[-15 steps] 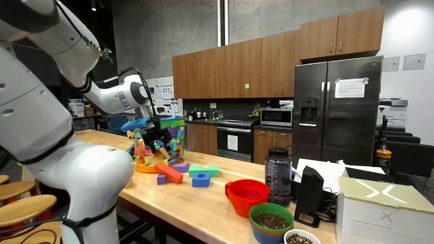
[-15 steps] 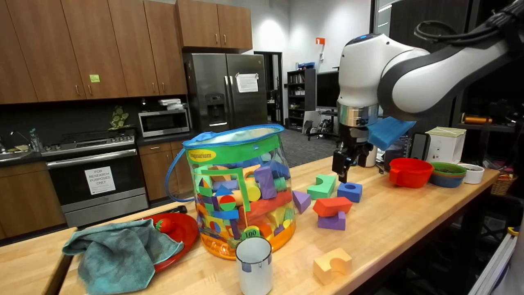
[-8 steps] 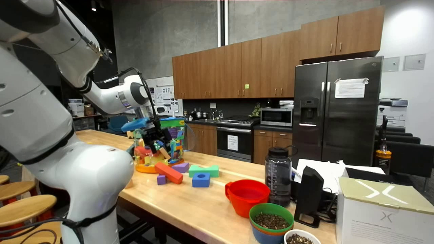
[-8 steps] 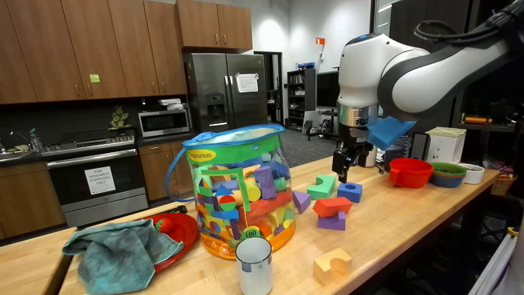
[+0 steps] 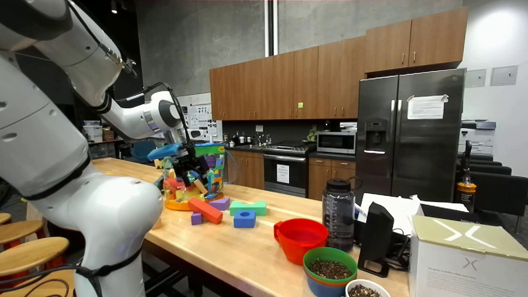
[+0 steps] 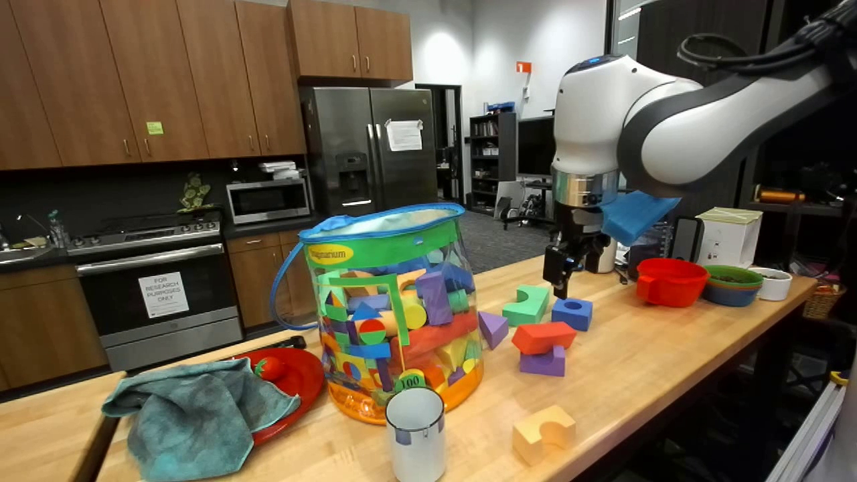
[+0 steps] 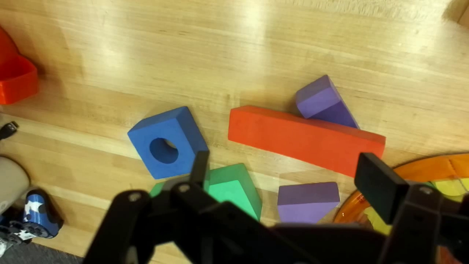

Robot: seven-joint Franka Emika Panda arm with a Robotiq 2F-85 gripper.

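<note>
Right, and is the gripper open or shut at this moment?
Open. In the wrist view the gripper has its fingers wide apart, nothing held between them; the red block shows through the gap.

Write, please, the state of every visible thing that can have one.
Gripper: open, empty
Red block: tilted, propped on purple block
Block bag: upright, filled with blocks
White cup: upright
Towel: crumpled, partly on plate
Bottle: upright, capped
Green bowl: holding brown bits
Refrigerator: shut
Oven: shut
Microwave: shut

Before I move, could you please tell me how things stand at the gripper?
Gripper open, nothing held. Red block untouched, resting on notched purple block. Block-filled bag standing nearby, possible obstacle.
</note>
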